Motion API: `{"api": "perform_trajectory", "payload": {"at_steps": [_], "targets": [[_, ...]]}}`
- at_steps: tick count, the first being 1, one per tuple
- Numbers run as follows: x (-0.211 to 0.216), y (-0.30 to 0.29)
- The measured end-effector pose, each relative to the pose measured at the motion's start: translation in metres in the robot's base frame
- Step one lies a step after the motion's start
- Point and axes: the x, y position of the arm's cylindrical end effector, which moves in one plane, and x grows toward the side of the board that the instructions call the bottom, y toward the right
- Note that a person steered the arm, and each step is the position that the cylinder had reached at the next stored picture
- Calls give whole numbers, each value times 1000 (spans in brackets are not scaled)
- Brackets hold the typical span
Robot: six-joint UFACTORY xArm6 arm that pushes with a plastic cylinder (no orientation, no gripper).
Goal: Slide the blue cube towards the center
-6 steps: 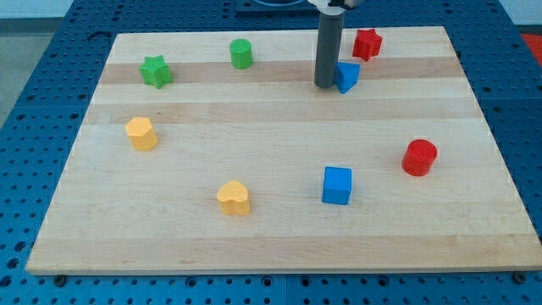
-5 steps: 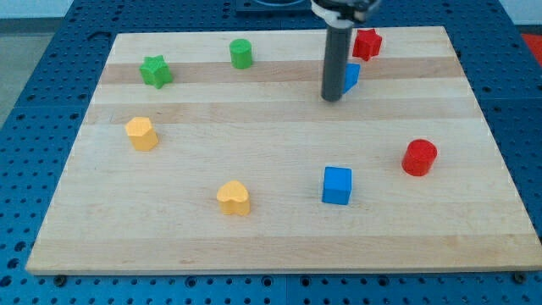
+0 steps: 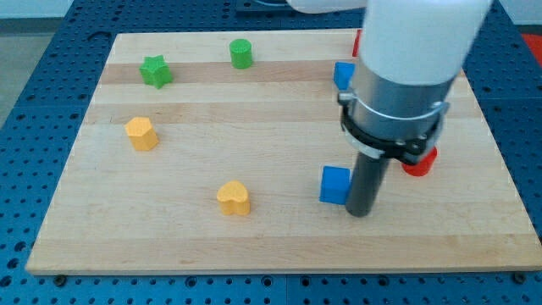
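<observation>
The blue cube (image 3: 334,185) sits on the wooden board (image 3: 169,237) at the lower middle right. My tip (image 3: 361,212) is down on the board right against the cube's right side, touching or nearly touching it. The arm's large white and grey body (image 3: 406,76) fills the view's upper right and hides part of the board behind it.
A second blue block (image 3: 342,74) lies near the top, left of the arm. A red star (image 3: 357,41) is mostly hidden and a red cylinder (image 3: 417,165) partly hidden by the arm. Green star (image 3: 155,71), green cylinder (image 3: 241,53), yellow block (image 3: 141,133) and yellow heart (image 3: 234,197) lie to the left.
My tip has moved from beside the upper blue block down the view to the right side of the blue cube. The cube has shifted very slightly left.
</observation>
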Motion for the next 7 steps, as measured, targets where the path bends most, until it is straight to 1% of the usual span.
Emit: {"api": "perform_trajectory", "payload": {"at_steps": [1,2,3,4,5,7], "targets": [[-39,-9],[-42,-12],[-17,-10],[-18,-55],[-27,-82],[-67,-82]]}}
